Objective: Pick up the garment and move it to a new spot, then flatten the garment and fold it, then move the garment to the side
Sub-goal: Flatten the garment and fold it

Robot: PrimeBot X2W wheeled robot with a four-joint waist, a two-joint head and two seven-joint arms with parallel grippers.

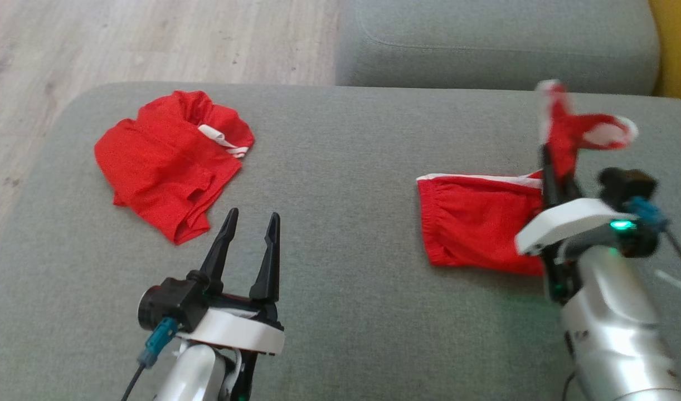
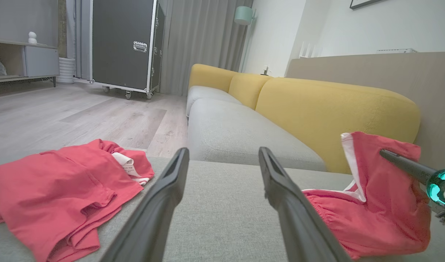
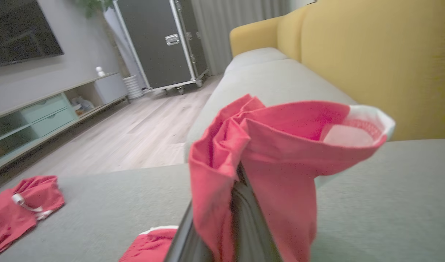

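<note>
The garment (image 1: 477,223) is red shorts with a white trim, lying on the right of the grey cushion (image 1: 346,167). One end of it is lifted and bunched above the rest. My right gripper (image 1: 546,159) is shut on that raised end, and in the right wrist view the cloth (image 3: 280,145) drapes over the gripper (image 3: 240,185) and hides its tips. My left gripper (image 1: 250,223) stands open over bare cushion in the middle, holding nothing. In the left wrist view this gripper (image 2: 222,154) points between the held garment (image 2: 371,207) and a second garment.
A second red garment (image 1: 168,161) lies crumpled at the cushion's left end, close to the edge over the wooden floor (image 1: 123,39). Another grey seat (image 1: 496,44) lies beyond. A yellow backrest (image 2: 335,105) runs along the right, and a black wheeled case (image 2: 124,43) stands across the room.
</note>
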